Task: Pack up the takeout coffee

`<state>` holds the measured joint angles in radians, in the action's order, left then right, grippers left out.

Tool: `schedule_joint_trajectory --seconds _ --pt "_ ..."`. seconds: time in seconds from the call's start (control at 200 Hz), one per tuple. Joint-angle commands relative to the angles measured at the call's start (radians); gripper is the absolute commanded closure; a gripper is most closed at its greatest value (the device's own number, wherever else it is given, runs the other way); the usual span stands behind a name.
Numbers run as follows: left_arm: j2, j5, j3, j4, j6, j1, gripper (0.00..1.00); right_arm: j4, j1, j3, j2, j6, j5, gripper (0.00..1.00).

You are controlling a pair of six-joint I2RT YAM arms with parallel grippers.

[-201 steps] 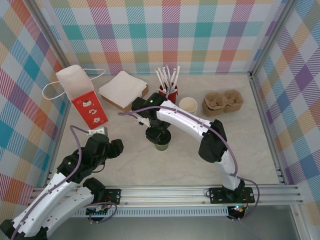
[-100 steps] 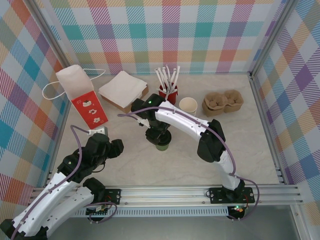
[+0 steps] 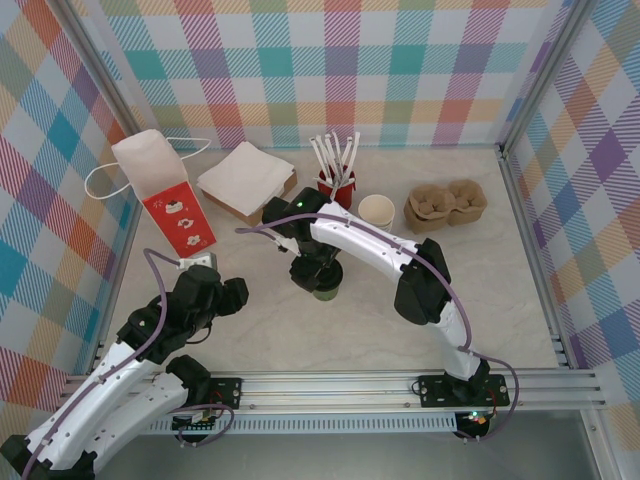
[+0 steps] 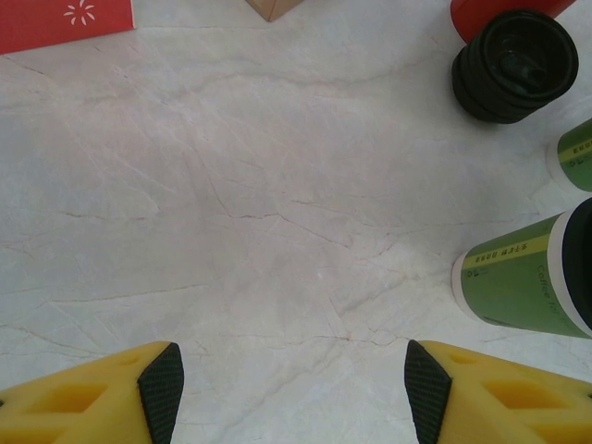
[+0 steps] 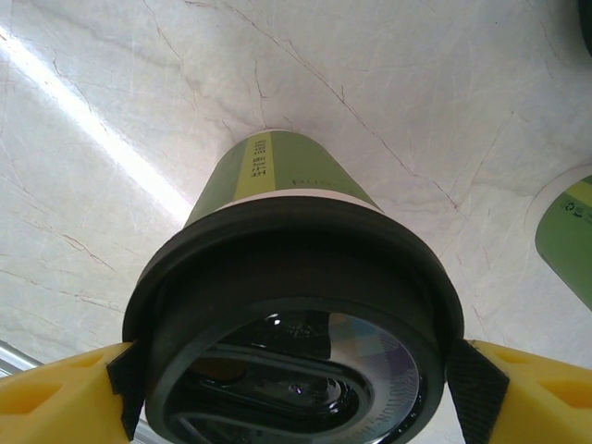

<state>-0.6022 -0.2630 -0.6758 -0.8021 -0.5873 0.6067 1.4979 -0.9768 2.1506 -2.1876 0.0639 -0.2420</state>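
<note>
One takeout coffee, a green paper cup [image 3: 325, 291] with a black lid, stands upright mid-table. My right gripper [image 3: 318, 268] hangs right over it. In the right wrist view the lid [image 5: 296, 314] sits between the yellow fingers of that gripper [image 5: 301, 398]. Both black pads [image 5: 128, 388] meet the lid's outline with no gap showing, and I cannot tell whether they press it. A second green cup [image 3: 377, 210] with a cream rim stands further back right. My left gripper [image 4: 291, 398] is open over bare table, and the lidded cup [image 4: 527, 277] is to its right.
A red-and-white paper bag [image 3: 165, 195] stands open at the back left. Beside it lies a stack of napkins [image 3: 245, 180]. A red cup of white sticks [image 3: 338, 185] and a cardboard cup carrier [image 3: 445, 205] are at the back. Metal frame rails edge the table.
The right gripper has shifted very slightly over the lidded cup, which stays standing in place. The left arm has barely moved.
</note>
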Motion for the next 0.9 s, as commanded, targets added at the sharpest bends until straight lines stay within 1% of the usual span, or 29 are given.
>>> schedule_joint_trajectory --seconds 0.0,0.14,0.295,0.415,0.51,0.62,0.695,0.745,0.815,0.895 --pt "-0.006 0.005 -0.011 0.033 0.004 0.007 0.33 0.028 -0.004 0.034 0.007 -0.013 0.016 0.12" --pt "-0.016 0.012 -0.013 0.042 0.003 0.007 0.33 0.039 -0.004 0.035 0.024 -0.020 0.013 0.08" --pt "-0.031 0.039 -0.022 0.061 -0.002 0.006 0.33 0.041 -0.005 0.035 0.053 -0.027 0.024 0.05" --pt "-0.048 0.102 -0.030 0.106 -0.009 0.007 0.33 0.040 0.001 0.032 0.093 -0.042 0.028 0.05" --pt "-0.077 0.165 -0.029 0.166 -0.020 0.007 0.28 0.015 0.013 0.007 0.146 -0.057 0.060 0.04" --pt "-0.130 0.241 -0.033 0.257 -0.041 0.006 0.23 -0.049 0.041 -0.087 0.236 -0.081 0.091 0.02" --pt "-0.177 0.299 -0.042 0.328 -0.059 0.006 0.21 -0.100 0.079 -0.176 0.301 -0.111 0.101 0.04" --pt "-0.213 0.341 -0.050 0.373 -0.070 0.005 0.20 -0.130 0.109 -0.231 0.339 -0.135 0.115 0.08" --pt "-0.280 0.401 -0.073 0.420 -0.073 0.005 0.20 -0.178 0.153 -0.307 0.386 -0.175 0.141 0.20" --pt "-0.369 0.452 -0.110 0.444 -0.063 0.003 0.21 -0.256 0.199 -0.396 0.435 -0.230 0.193 0.26"
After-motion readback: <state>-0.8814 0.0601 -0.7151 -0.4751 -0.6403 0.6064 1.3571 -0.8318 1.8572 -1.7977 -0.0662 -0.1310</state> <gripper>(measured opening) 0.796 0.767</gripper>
